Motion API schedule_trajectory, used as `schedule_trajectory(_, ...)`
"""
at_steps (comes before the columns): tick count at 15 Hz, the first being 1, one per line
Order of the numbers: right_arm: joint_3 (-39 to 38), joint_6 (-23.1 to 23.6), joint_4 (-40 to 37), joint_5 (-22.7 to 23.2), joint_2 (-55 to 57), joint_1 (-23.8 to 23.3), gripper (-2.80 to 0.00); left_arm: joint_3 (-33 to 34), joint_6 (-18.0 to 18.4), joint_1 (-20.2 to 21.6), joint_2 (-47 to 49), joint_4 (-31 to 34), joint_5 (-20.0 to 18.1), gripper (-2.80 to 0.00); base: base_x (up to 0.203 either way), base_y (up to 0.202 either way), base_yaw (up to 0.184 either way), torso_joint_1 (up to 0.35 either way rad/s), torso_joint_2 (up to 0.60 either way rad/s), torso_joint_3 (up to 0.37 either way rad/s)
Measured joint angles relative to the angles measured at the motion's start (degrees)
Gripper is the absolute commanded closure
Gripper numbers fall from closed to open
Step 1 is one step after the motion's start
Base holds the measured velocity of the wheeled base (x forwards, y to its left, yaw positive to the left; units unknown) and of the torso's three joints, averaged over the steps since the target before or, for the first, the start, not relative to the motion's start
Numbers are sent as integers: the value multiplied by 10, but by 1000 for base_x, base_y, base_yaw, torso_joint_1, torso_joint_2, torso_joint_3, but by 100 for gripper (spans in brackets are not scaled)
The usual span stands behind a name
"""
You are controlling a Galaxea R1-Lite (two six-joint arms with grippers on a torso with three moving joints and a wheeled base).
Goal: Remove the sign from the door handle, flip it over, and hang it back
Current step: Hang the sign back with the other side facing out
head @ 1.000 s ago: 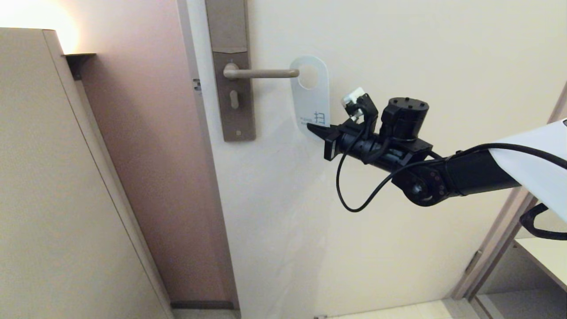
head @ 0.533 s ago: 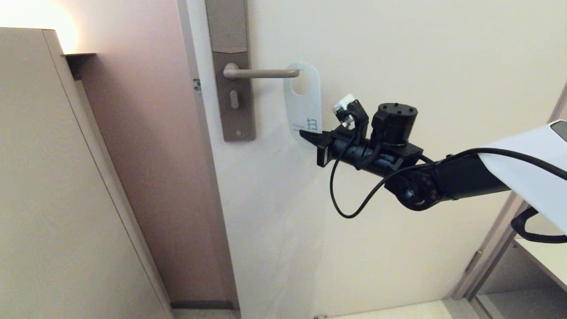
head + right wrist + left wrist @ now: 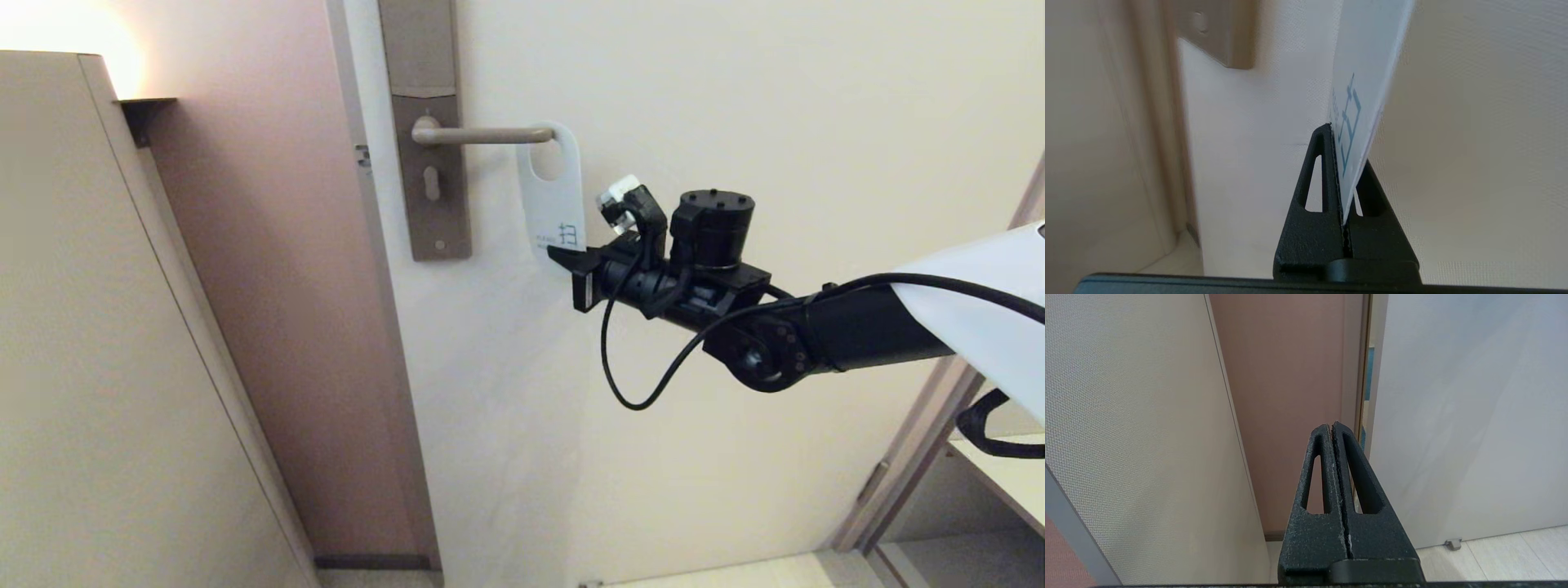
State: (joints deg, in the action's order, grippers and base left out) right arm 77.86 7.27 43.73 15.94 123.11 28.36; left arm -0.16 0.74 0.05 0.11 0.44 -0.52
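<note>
The sign (image 3: 551, 196) shows its white face with blue print. Its oval hole is around the free end of the door handle (image 3: 482, 135), a slim grey-beige lever on a tall plate (image 3: 429, 131) with a keyhole. My right gripper (image 3: 565, 255) is shut on the sign's lower edge, just right of and below the handle. In the right wrist view the sign (image 3: 1367, 81) stands pinched between the black fingers (image 3: 1316, 179). My left gripper (image 3: 1331, 426) is shut and empty, parked low and out of the head view.
The cream door (image 3: 735, 98) is behind the sign. A pink-brown wall strip (image 3: 269, 245) and a beige cabinet (image 3: 98, 327) stand to the left. A door frame and a low shelf (image 3: 996, 474) are at the right. A black cable (image 3: 620, 359) loops below my right wrist.
My right gripper has moved left and slightly down with the sign, and the sign's hole has slid over the handle's free end.
</note>
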Motion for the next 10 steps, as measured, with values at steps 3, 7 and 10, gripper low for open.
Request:
schedule_trajectory(3,12,-6,-16,-21,-5,2,0,0,0,0,0,0,0,0,0,0,0,0,0,0)
schedule_trajectory(7,46,-10,-41,-26,-9,2,0,0,0,0,0,0,0,0,0,0,0,0,0,0)
schedule_trajectory(10,54,-10,-41,-28,-12,2,0,0,0,0,0,0,0,0,0,0,0,0,0,0)
